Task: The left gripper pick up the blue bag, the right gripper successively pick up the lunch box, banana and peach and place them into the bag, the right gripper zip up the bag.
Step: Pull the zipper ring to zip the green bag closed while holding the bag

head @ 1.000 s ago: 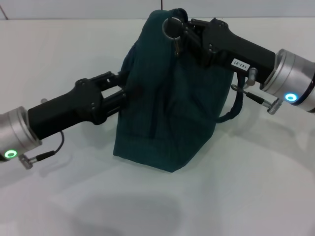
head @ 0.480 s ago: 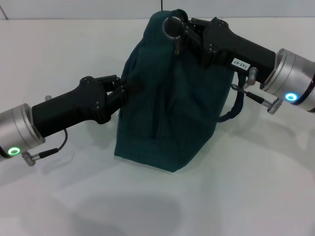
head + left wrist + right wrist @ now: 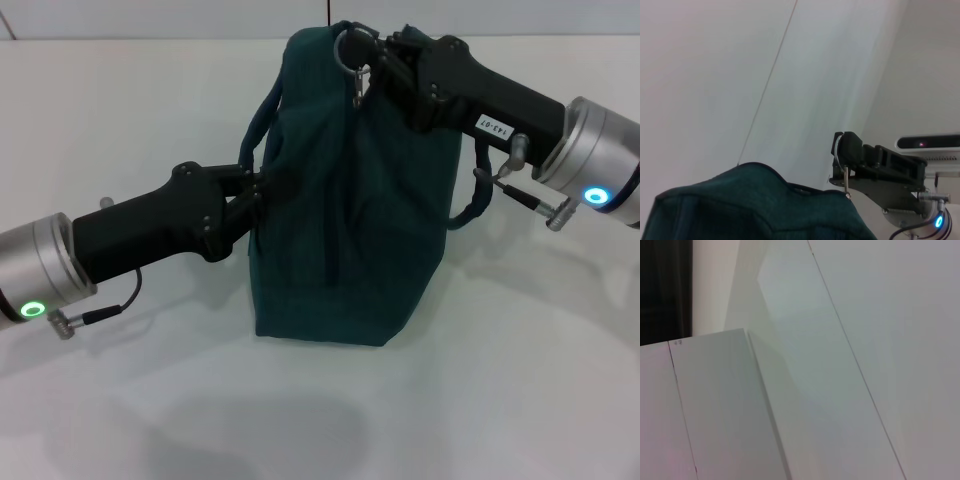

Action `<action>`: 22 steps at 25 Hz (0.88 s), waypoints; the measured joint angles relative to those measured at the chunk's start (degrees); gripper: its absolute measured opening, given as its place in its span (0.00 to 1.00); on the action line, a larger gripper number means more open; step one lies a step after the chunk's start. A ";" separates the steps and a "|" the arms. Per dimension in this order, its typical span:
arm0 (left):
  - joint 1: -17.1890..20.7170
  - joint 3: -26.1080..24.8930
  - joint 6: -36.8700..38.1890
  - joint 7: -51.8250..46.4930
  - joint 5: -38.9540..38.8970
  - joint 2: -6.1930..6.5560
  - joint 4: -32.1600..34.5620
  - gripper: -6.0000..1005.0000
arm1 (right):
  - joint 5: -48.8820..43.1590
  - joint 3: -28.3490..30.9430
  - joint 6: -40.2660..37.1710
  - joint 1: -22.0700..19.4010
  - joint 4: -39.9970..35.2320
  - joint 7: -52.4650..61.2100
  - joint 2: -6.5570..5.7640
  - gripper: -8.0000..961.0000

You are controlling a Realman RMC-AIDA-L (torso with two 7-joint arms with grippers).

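The blue bag (image 3: 350,220) stands upright in the middle of the white table; its top also shows in the left wrist view (image 3: 740,205). My left gripper (image 3: 258,190) is shut on the bag's left side, just below one loop handle (image 3: 262,115). My right gripper (image 3: 368,55) is at the bag's top, shut on the ring zipper pull (image 3: 346,48). It also shows in the left wrist view (image 3: 840,150) with the pull hanging from it. The other handle (image 3: 478,200) hangs under the right arm. The lunch box, banana and peach are out of view.
The white table (image 3: 500,390) surrounds the bag on all sides. The right wrist view shows only pale flat surfaces (image 3: 840,365) and a dark strip at one corner.
My left gripper closed on the bag's side. The bag now stands straighter and a little further right. My right gripper, with the ring, stayed in place.
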 joint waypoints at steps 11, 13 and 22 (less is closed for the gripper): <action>0.01 0.14 2.06 0.93 1.47 0.25 0.05 0.07 | 1.41 0.48 -0.13 -0.15 0.40 0.09 -0.23 0.09; -0.01 0.14 2.62 0.93 1.72 0.30 0.07 0.07 | 1.40 0.72 0.10 -0.15 0.49 0.09 -0.24 0.09; -0.65 1.74 5.62 1.73 3.05 0.43 -0.26 0.08 | 1.47 0.90 0.61 0.03 0.92 0.08 -0.35 0.09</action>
